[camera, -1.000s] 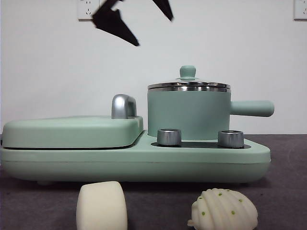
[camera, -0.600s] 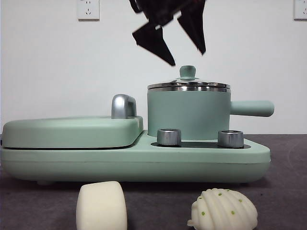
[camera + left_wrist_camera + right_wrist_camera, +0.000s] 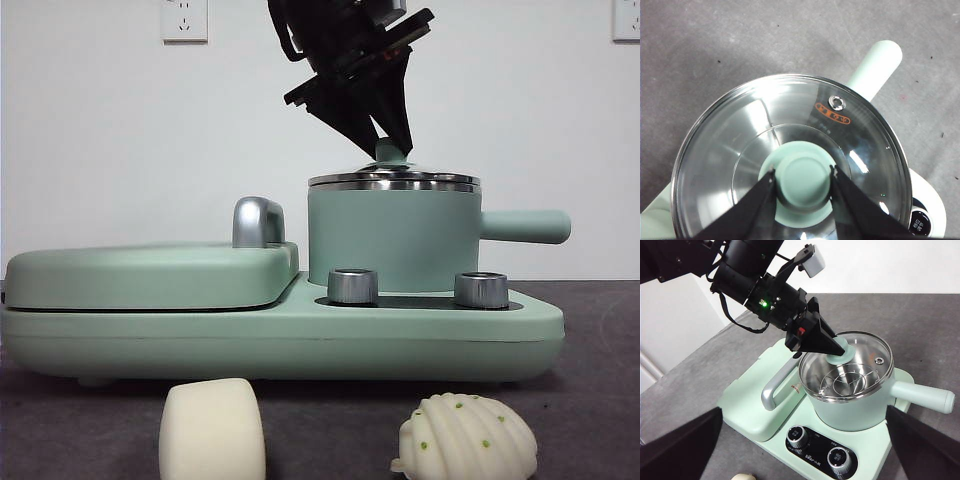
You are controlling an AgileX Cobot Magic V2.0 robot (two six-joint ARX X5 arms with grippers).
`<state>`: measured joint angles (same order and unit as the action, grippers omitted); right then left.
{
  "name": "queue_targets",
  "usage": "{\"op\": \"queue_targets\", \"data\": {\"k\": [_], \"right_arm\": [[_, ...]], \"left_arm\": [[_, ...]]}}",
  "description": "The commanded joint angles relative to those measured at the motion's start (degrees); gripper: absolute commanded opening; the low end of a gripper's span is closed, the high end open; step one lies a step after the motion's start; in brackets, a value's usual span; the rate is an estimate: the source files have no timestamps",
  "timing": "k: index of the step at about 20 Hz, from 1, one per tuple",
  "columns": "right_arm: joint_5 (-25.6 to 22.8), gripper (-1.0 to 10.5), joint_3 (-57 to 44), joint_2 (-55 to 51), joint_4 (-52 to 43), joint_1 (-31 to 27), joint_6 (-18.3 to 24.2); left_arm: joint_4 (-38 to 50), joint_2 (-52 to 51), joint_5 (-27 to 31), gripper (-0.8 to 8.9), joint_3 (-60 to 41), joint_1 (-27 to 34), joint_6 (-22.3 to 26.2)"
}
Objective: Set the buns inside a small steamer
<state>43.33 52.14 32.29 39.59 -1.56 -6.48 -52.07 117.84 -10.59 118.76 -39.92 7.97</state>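
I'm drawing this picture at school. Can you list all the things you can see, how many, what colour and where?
steamer: one, mint green, on the cooker's right side
lid: one, glass with steel rim, on the steamer
knob: one, green, middle of the lid
cooker base: one, mint green, on the table
griddle cover: one, mint green, left of the steamer
dials: two, silver, front of the cooker
buns: two, cream and white, on the table in front
wall sockets: two, white, on the wall
left gripper: one, black, around the knob
right gripper: one, black, open, raised above the table
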Motion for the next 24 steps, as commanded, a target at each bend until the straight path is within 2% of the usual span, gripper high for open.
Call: {"op": "queue_targets", "data": {"k": [1, 6, 10, 13, 19, 22, 24], "right_arm": [[0.1, 5.2, 0.8, 0.2, -0.5, 0.0, -1.1], [0.4, 5.2, 0.8, 0.5, -0.2, 0.4, -2.6], [-1.9, 5.2, 5.3, 5.7, 6.7, 5.6, -2.8], [-8.1, 5.2, 9.7, 10.9, 10.9, 14.9, -2.7], [-24.3, 5.2, 11.1, 23.0, 11.4, 40.9, -9.2], [-29.6, 5.2, 11.1, 31.6, 7.9, 52.5, -13.3], [-32.9, 5.2, 11.1, 37.6, 5.0, 57.8, -16.6]], "left_arm": [[0.4, 1.3, 0.1, 0.19, 1.7, -1.0, 1.4], [-4.5, 1.3, 0.1, 0.19, 8.0, -0.5, 1.8], [-8.4, 0.5, 0.1, 0.19, 14.0, 1.8, 1.9], [-9.4, -1.7, 0.1, 0.19, 14.4, 5.2, 2.1], [-14.7, -5.1, 0.1, 0.19, 14.4, 14.6, 2.2], [-16.0, -5.3, 0.1, 0.19, 14.4, 19.4, 2.0], [-16.1, -5.3, 0.1, 0.19, 14.4, 21.8, 1.8]]}}
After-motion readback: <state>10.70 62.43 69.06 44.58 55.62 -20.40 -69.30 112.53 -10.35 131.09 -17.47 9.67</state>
